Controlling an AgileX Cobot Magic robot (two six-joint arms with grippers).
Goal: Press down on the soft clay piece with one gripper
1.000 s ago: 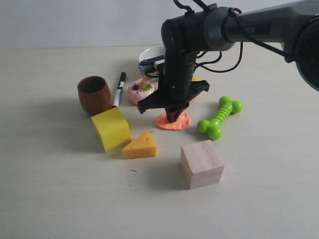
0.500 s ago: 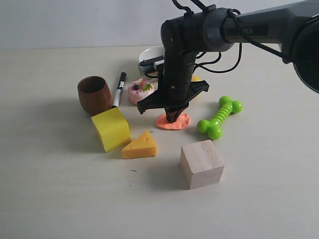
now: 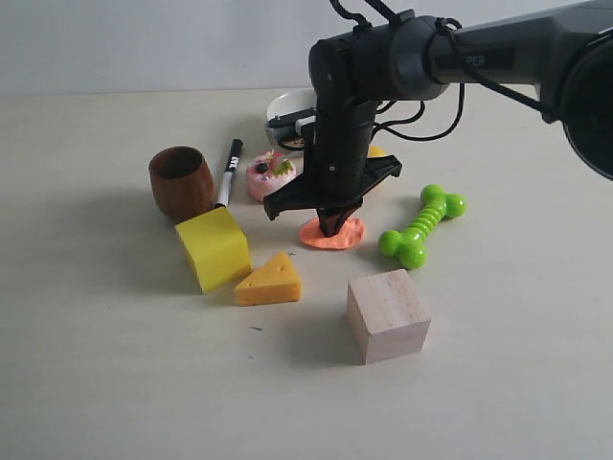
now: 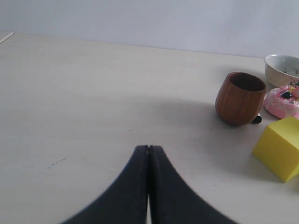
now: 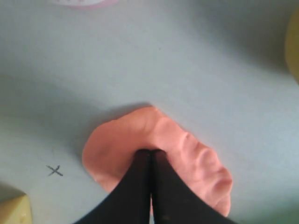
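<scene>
Clay [image 3: 351,236] sits about mid-table in the exterior view, a flat salmon-orange blob, and the right gripper [image 3: 331,228] points straight down with its dark tip touching the top of it. A green bone toy [image 3: 421,225] lies just to the right of the clay, and a pink toy cake [image 3: 271,175] sits behind it to the left. A black marker [image 3: 230,170] and a brown wooden cup [image 3: 180,182] are further left, and a white bowl [image 3: 285,107] is partly hidden behind the arm. Nearer the camera are a yellow block [image 3: 213,247], a cheese wedge [image 3: 269,281] and a plain wooden cube [image 3: 387,315], all clear of the clay. In the left wrist view, the left gripper [image 4: 148,150] hangs over bare table [image 4: 74,93] with its two fingers pressed together and nothing between them. The cup, the yellow block, the cake and the bowl rim are off to one side of it. In the right wrist view, the right gripper's fingers [image 5: 140,186] are together too, forming one point. That point is sunk into the clay near the middle of the blob, and the lumpy surface spreads out around it. A small x mark [image 5: 54,171] on the table sits near the clay's edge, and a corner of the cheese pokes in at the frame edge.
</scene>
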